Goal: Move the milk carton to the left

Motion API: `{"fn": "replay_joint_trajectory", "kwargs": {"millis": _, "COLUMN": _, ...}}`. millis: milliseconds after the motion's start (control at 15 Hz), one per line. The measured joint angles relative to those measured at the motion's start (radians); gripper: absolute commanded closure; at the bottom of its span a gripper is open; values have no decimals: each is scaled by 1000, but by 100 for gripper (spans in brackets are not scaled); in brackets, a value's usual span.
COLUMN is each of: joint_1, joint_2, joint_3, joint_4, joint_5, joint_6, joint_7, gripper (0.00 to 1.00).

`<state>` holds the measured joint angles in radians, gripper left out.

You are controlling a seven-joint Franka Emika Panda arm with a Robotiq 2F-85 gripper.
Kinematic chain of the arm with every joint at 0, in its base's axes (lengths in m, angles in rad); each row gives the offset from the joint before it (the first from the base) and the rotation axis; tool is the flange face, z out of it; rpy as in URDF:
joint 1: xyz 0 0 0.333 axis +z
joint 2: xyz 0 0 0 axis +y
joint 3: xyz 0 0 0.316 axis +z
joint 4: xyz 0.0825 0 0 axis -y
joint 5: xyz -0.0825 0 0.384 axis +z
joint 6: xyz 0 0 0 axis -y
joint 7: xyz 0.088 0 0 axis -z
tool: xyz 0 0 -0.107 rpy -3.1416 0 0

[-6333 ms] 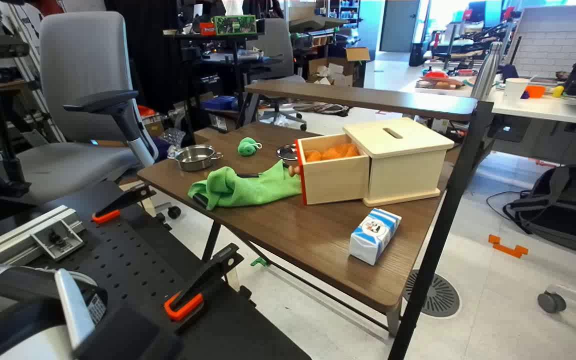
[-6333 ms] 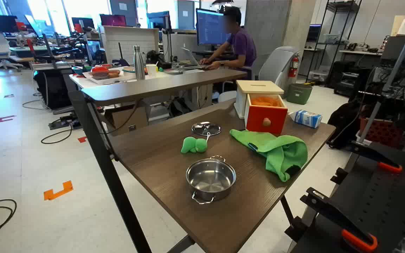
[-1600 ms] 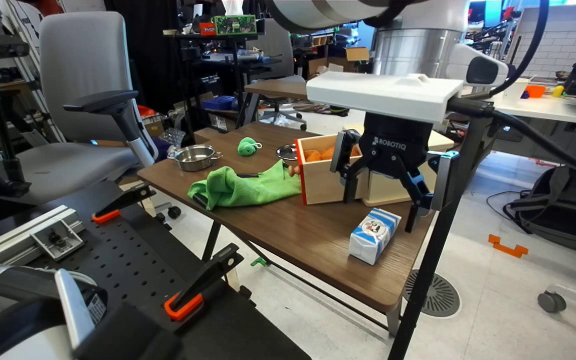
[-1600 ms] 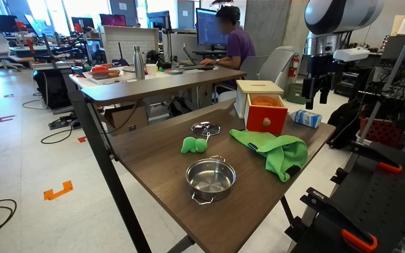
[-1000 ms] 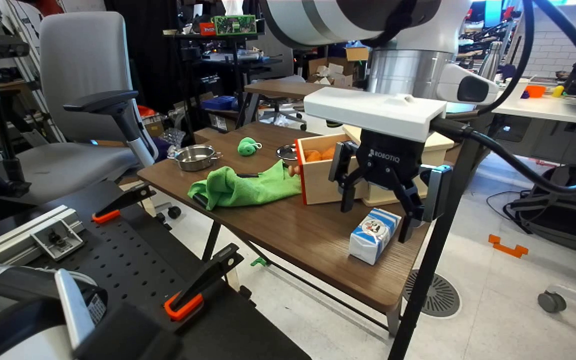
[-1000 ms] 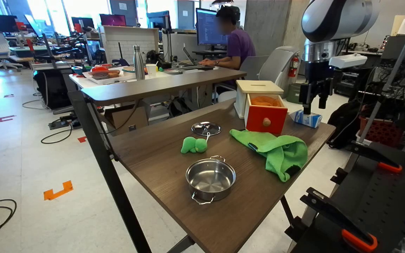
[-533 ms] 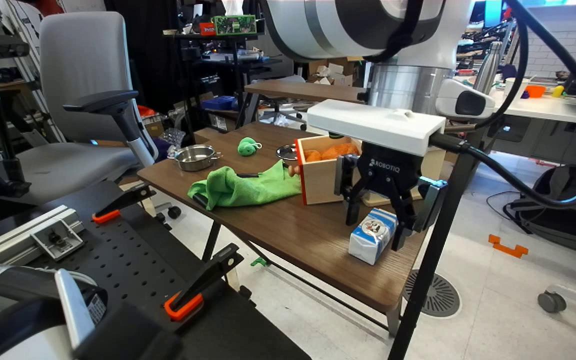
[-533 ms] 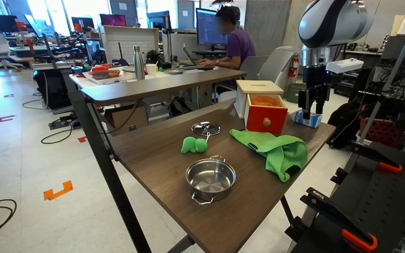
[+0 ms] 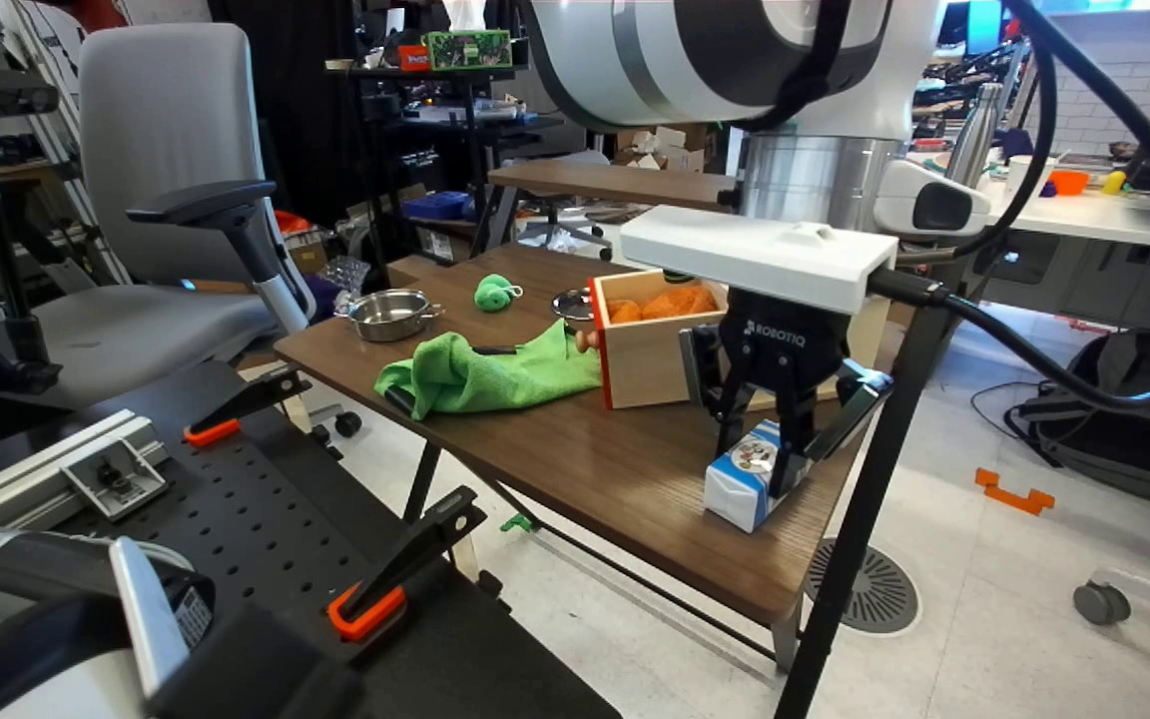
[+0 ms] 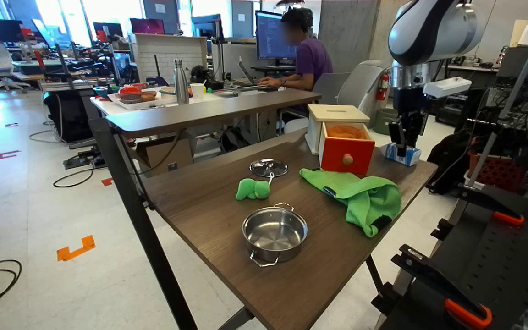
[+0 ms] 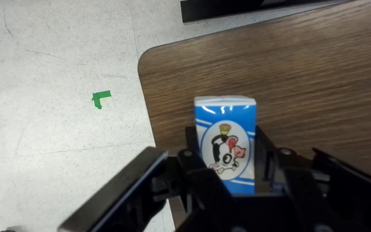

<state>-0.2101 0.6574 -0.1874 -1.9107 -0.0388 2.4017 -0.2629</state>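
The milk carton (image 9: 735,496), blue and white with a cow's face on top, lies flat on the brown table near its corner. In the wrist view the carton (image 11: 225,112) sits between the two black fingers, which press against its long sides. My gripper (image 9: 755,466) points down over it and is closing on it. In an exterior view one finger hides part of the carton (image 10: 413,157). The carton appears to rest on the table top.
Behind the gripper stands a wooden box (image 10: 337,111) with its red-fronted drawer (image 10: 347,156) pulled out. A green cloth (image 9: 495,377), green plush toy (image 10: 252,189), steel pot (image 10: 275,233) and lid (image 10: 269,167) share the table (image 9: 625,469). A black post (image 9: 864,519) rises by the table's edge.
My gripper has come down over the milk carton and its fingers have moved in from wide apart onto its sides. The carton has shifted and turned slightly.
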Motion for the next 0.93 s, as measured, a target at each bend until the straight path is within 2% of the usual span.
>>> {"fn": "replay_joint_trajectory", "kwargs": {"millis": 333, "joint_1": 13, "joint_2": -91, "joint_3": 4, "joint_4": -103, "joint_5": -71, "joint_6": 55, "joint_7": -4, "gripper": 83}}
{"fn": "replay_joint_trajectory", "kwargs": {"millis": 600, "joint_1": 36, "joint_2": -263, "joint_3": 32, "joint_4": -223, "joint_5": -108, "joint_6": 88, "joint_7": -18, "gripper": 83}}
{"fn": "replay_joint_trajectory", "kwargs": {"millis": 933, "joint_1": 77, "joint_2": -456, "joint_3": 101, "joint_4": -325, "joint_5": -109, "joint_6": 88, "joint_7": -50, "gripper": 83}}
